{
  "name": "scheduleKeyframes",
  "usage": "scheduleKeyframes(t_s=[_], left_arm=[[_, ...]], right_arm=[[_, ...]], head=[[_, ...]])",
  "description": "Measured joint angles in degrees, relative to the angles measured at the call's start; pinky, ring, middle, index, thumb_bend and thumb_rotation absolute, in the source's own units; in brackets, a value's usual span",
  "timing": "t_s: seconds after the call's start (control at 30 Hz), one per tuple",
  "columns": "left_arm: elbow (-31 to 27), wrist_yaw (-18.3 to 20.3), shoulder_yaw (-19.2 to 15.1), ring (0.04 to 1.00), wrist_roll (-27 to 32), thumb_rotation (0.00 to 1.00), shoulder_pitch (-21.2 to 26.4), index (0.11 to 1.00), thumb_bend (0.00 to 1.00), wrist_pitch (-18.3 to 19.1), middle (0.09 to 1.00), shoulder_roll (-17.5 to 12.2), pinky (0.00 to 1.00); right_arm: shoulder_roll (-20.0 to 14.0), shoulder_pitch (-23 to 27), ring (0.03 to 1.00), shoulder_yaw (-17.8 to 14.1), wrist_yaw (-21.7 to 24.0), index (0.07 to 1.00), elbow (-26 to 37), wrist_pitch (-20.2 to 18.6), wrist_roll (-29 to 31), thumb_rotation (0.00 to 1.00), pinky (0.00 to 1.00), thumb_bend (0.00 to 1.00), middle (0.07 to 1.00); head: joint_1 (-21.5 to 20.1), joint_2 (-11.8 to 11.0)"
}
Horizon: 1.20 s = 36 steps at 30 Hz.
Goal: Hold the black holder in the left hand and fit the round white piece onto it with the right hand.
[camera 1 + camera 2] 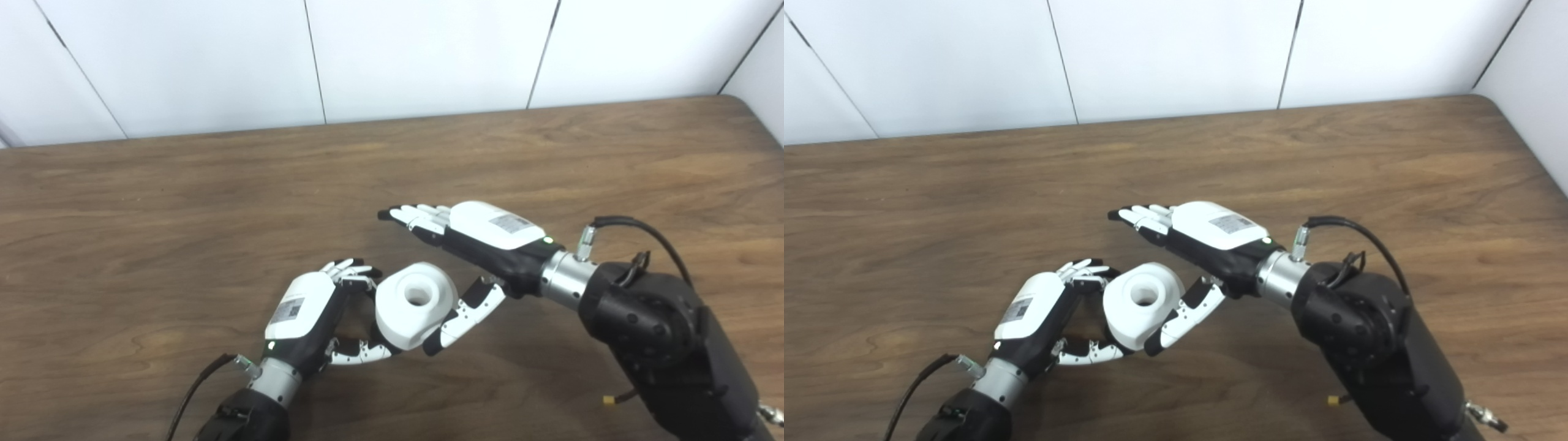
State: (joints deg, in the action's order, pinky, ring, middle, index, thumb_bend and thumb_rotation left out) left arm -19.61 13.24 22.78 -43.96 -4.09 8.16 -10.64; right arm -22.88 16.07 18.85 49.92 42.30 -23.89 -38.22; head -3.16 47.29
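Observation:
The round white piece (415,304), a thick ring with a centre hole, sits low over the table between my two hands. My left hand (318,312) is curled around its left and lower side, fingers behind it and thumb under its front edge. A bit of the black holder shows at the white piece's lower left edge; anything else under the white piece is hidden. My right hand (471,245) is open, fingers stretched flat and pointing left above and behind the piece. Its thumb (463,315) lies against the piece's right side. The same scene shows in the right eye view, with the piece (1142,303) between both hands.
The brown wooden table (184,214) fills the view and ends at a white panelled wall (429,55) at the back. The table's right edge runs near the right arm (661,331).

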Motion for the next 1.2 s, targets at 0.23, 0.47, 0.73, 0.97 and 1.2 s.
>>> scheduleKeyframes(t_s=[0.23,0.47,0.73,0.97,1.2], left_arm=[[0.0,0.0,0.0,0.909,0.0,0.04,0.0,0.488,0.52,0.0,0.810,0.0,0.93],[0.1,0.0,0.0,0.904,0.0,0.05,0.1,0.489,0.52,-0.1,0.805,0.0,0.93],[0.1,0.5,0.3,0.885,-1.6,0.10,0.5,0.687,0.78,0.3,0.814,-0.1,0.90],[-1.3,3.9,0.7,0.917,-3.7,0.23,1.4,0.911,1.00,3.3,0.881,0.3,0.92],[-2.3,6.7,0.8,0.926,-5.0,0.27,1.9,0.967,1.00,4.9,0.913,0.5,0.92]], right_arm=[[-2.4,2.7,1.000,-1.8,4.4,0.984,3.1,-2.5,1.0,0.47,1.00,1.00,1.000],[-2.4,2.7,1.000,-2.9,5.6,0.981,3.3,-2.6,1.0,0.48,1.00,1.00,1.000],[-2.4,2.7,1.000,-3.2,5.6,0.982,3.3,-2.5,1.0,0.48,1.00,1.00,1.000],[-2.3,2.5,1.000,-3.3,5.1,0.990,2.9,-2.4,1.0,0.48,1.00,1.00,1.000],[-2.3,2.3,1.000,-3.3,4.7,0.996,1.8,-2.4,0.5,0.48,1.00,1.00,1.000]], head=[[0.0,0.0],[0.1,0.1],[0.2,0.3],[0.2,0.3],[0.4,0.3]])
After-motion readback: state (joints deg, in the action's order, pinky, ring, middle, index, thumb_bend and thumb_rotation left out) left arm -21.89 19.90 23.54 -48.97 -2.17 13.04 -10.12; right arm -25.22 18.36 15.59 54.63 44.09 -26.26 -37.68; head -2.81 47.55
